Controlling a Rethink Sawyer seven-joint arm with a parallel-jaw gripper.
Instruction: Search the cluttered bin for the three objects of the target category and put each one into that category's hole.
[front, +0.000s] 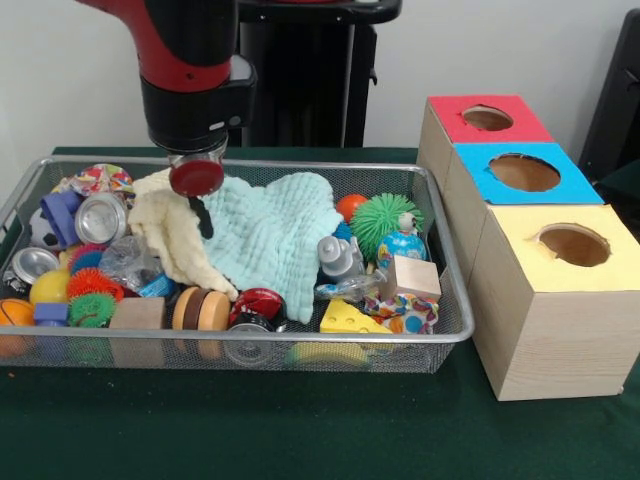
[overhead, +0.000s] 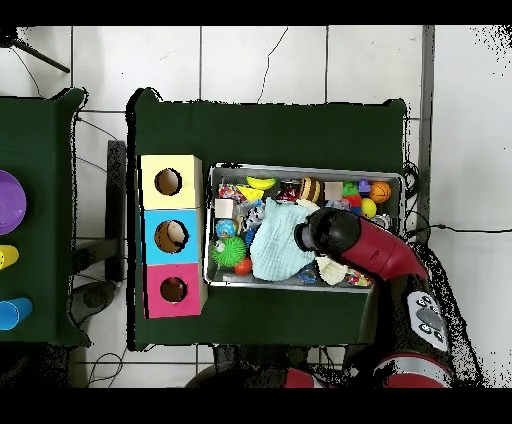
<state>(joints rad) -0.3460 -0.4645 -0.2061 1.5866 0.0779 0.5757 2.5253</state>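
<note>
Cream-yellow cloth, pale mint cloth, silver mesh bin.

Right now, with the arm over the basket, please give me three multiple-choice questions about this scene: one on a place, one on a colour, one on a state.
1. Where do the three boxes stand in the front view?
A. right of the wire basket
B. inside it
C. left of it

2. Which colour is the top of the box nearest the front camera?
A. red
B. blue
C. yellow

3. How does the mint cloth lie?
A. folded on the table
B. spread over the clutter in the basket
C. hanging from a box hole

Answers:
1 A: the boxes stand beside the wire basket, to its right.
2 C: the yellow-topped box is nearest.
3 B: the mint cloth drapes over toys, beside the cream cloth.
</note>
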